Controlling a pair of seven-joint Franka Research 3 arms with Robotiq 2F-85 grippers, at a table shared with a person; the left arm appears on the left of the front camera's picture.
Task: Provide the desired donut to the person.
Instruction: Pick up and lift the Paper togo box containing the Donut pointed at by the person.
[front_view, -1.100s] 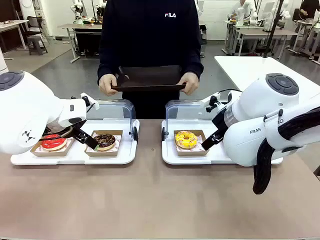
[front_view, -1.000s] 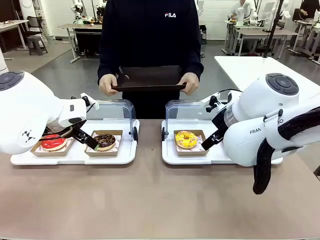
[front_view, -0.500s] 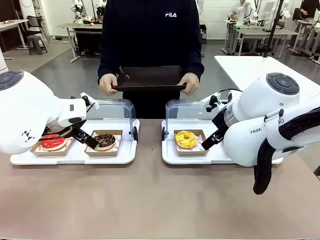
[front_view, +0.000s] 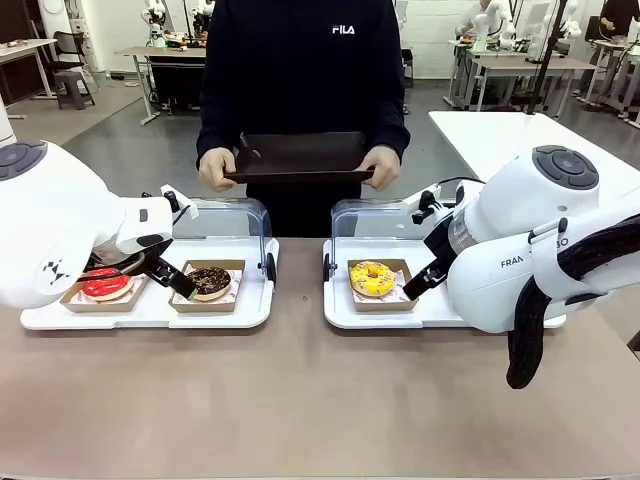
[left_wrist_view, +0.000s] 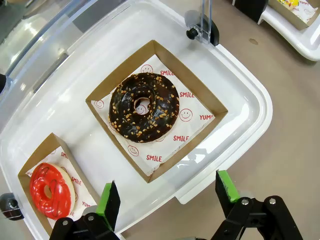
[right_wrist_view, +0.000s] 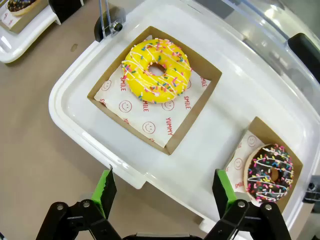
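Observation:
The person (front_view: 300, 70) stands at the far side and holds a dark tray (front_view: 298, 157) in both hands. A chocolate donut with nut bits (left_wrist_view: 144, 106) and a red-glazed donut (left_wrist_view: 49, 190) lie in cardboard boxes on the left white tray (left_wrist_view: 240, 95). My left gripper (left_wrist_view: 167, 192) hangs open over that tray's near rim, in front of the chocolate donut. A yellow sprinkled donut (right_wrist_view: 156, 70) and a chocolate sprinkled donut (right_wrist_view: 271, 172) sit boxed on the right white tray (right_wrist_view: 65, 105). My right gripper (right_wrist_view: 164, 189) is open above its near rim, holding nothing.
Both white trays (front_view: 150, 315) (front_view: 345, 315) have clear lids (front_view: 225, 215) (front_view: 370, 215) hinged up at the back. The brown tabletop (front_view: 300, 400) in front of them is bare. My bulky white arms (front_view: 40, 230) (front_view: 530, 250) flank the trays.

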